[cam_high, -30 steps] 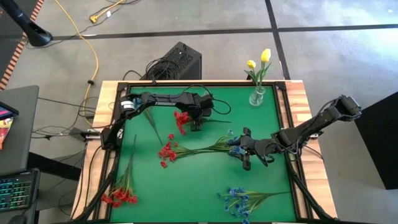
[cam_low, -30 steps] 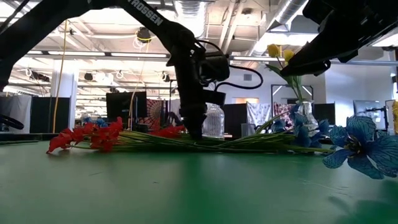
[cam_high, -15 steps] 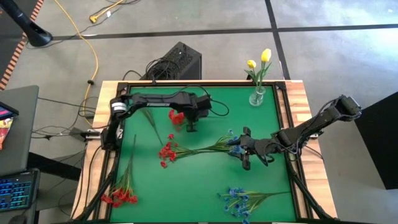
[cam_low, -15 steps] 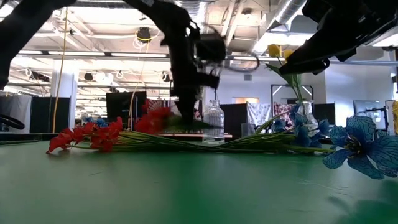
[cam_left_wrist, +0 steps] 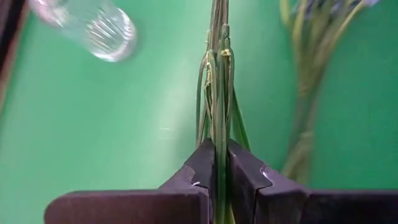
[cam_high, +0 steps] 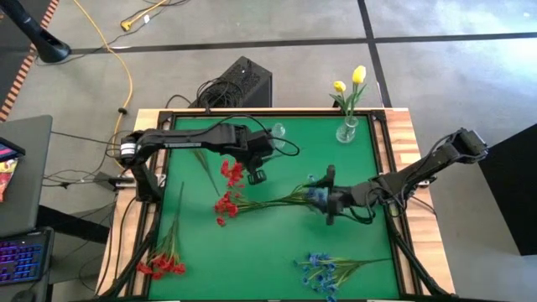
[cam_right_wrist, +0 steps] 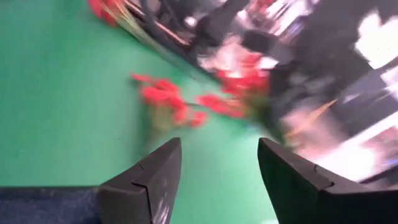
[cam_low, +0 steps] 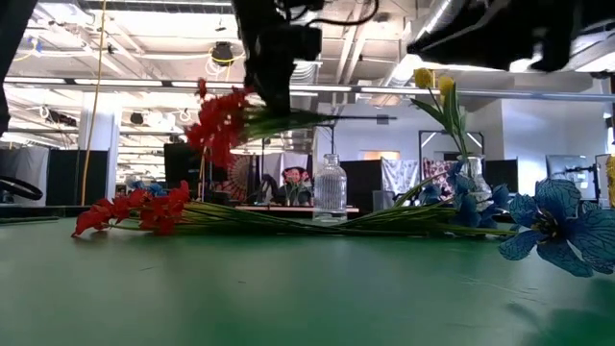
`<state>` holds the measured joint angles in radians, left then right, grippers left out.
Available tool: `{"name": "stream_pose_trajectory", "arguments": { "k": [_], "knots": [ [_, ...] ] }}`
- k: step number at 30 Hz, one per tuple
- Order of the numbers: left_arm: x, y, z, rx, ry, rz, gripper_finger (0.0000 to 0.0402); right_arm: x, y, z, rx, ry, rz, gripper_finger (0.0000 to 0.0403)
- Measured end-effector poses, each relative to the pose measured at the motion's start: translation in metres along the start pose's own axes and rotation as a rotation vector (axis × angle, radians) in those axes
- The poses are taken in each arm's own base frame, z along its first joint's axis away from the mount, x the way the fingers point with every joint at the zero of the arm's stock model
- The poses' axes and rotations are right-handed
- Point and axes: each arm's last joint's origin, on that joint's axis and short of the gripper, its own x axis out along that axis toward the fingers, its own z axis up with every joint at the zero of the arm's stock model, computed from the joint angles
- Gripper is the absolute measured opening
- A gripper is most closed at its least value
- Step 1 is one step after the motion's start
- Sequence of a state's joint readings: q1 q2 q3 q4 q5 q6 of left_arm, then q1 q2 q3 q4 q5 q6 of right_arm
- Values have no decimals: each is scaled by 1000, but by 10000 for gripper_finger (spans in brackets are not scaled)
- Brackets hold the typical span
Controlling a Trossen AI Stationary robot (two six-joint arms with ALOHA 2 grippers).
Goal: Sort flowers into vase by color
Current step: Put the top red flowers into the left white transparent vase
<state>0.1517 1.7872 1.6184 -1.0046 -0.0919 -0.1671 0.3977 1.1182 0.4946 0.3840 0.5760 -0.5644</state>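
On the green felt table, a red artificial spray lies at the near left corner. The left gripper, jaws clenched on a red-bloomed spray's green stems, holds it raised above the far-left area. The right gripper, jaws parted, hovers over blue blooms right of centre.

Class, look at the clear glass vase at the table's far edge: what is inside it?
The clear glass vase holds two yellow tulip-like flowers on green stems, upright. No red or blue blooms are in it. Whether it holds water cannot be told.
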Motion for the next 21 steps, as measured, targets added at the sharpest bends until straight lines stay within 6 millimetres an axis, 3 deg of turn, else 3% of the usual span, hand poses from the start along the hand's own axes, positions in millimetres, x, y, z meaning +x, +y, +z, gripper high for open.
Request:
{"name": "stream_pose_trajectory", "arguments": {
  "k": [8, 12, 21],
  "knots": [
    [-4, -22, 2, -191, -39, -142, 13, 15, -10, 10, -347, 183, -185, 239],
    [-6, -33, 8, -236, -72, -277, 13, 34, -8, 8, -420, 302, -182, 239],
    [-7, -45, 5, -245, -59, -293, 13, 69, 2, 5, -581, 532, -285, 223]
  ]
}}
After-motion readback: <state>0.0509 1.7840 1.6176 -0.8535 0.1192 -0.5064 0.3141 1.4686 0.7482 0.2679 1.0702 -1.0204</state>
